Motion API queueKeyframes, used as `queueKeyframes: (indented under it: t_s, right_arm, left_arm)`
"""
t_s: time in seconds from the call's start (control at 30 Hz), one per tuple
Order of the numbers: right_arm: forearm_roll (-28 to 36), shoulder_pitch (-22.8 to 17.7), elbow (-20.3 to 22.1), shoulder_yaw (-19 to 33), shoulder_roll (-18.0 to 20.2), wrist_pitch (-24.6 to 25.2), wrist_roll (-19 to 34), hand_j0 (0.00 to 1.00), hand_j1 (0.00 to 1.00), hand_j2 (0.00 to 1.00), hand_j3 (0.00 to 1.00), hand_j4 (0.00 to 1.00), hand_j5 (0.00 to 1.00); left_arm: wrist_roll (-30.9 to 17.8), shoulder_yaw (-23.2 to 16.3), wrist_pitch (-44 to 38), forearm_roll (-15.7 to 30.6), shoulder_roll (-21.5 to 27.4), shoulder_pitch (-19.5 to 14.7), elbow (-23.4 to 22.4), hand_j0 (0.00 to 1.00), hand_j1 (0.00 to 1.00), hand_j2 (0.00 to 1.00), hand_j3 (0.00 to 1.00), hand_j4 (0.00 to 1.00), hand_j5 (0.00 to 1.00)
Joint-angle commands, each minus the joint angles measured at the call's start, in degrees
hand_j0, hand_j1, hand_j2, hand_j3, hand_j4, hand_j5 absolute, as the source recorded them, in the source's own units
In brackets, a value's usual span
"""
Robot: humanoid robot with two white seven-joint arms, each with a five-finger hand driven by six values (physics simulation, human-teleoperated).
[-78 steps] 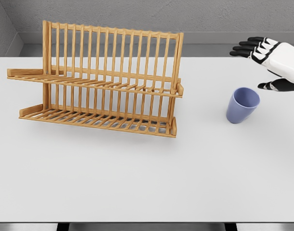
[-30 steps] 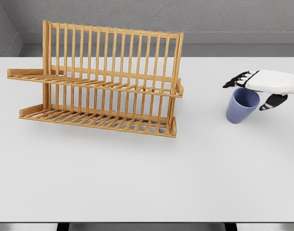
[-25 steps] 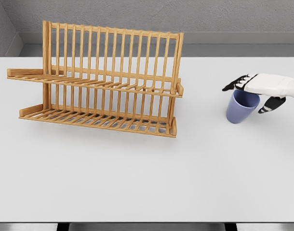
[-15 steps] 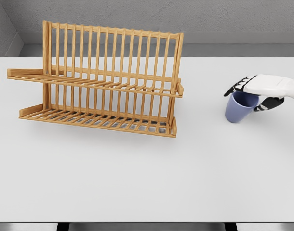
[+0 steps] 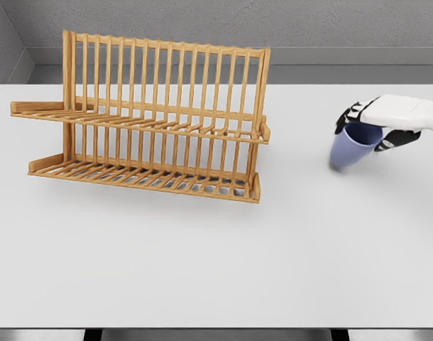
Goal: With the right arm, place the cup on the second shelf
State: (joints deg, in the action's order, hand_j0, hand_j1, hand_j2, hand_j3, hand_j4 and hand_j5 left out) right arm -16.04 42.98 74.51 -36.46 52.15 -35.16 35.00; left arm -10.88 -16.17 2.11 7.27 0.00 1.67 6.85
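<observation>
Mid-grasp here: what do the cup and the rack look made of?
The cup looks like matte plastic or glazed ceramic: an even periwinkle blue with no gloss or pattern. This render leaves it open. The rack looks like unpainted wood, perhaps bamboo: warm tan slats and rails, with a satin finish. The right hand grips the cup at its rim.

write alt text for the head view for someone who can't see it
The robot's right hand grips the rim of a blue cup, tilted at the right side of a white table. A two-tier wooden dish rack stands to the left, both shelves bare.
</observation>
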Motion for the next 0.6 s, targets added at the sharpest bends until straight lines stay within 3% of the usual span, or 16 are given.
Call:
queueKeyframes:
  t_s: [0.0, 0.57]
  right_arm:
    - [0.4, 0.0, 0.11, 0.34, 0.06, 0.16, 0.0, 0.61, 0.61, 0.61, 0.61, 0.61, 0.61]
    - [0.31, 5.71, 0.2, 2.54, -0.47, 0.16, 0.0, 0.61, 0.61, 0.61, 0.61, 0.61, 0.61]
  left_arm:
    - [-0.01, 0.0, 0.0, 0.02, 0.0, 0.0, 0.0, 1.0, 1.0, 1.0, 1.0, 1.0, 1.0]
    - [-0.01, 0.0, 0.0, 0.02, 0.0, 0.0, 0.0, 1.0, 1.0, 1.0, 1.0, 1.0, 1.0]
